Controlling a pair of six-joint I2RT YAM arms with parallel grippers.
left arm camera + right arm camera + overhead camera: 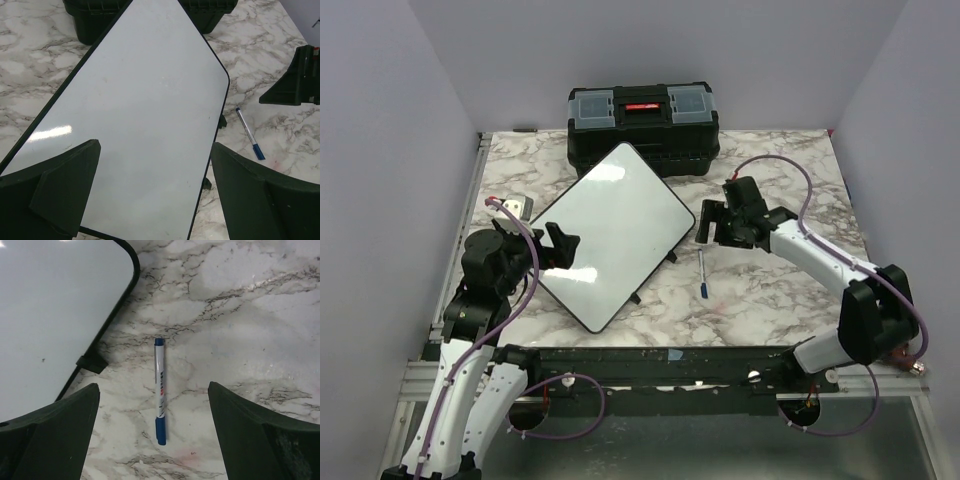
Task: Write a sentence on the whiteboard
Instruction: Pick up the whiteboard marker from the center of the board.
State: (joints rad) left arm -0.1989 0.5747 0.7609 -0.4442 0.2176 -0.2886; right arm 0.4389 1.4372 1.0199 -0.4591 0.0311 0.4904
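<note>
Whiteboard, glossy white in a thin black frame, is propped at a slant and turned cornerwise on the marble tabletop. Left gripper is hovering over the whiteboard's near left edge, its fingers spread wide and gripping nothing. Blue-capped marker pen is lying on the marble just beside the whiteboard's right corner, apart from it. Right gripper is hanging above that pen, fingers likewise spread wide, pinching nothing. Black toolbox with a red strip on its lid is sitting behind the whiteboard's far corner; whether the two are touching cannot be told.
</note>
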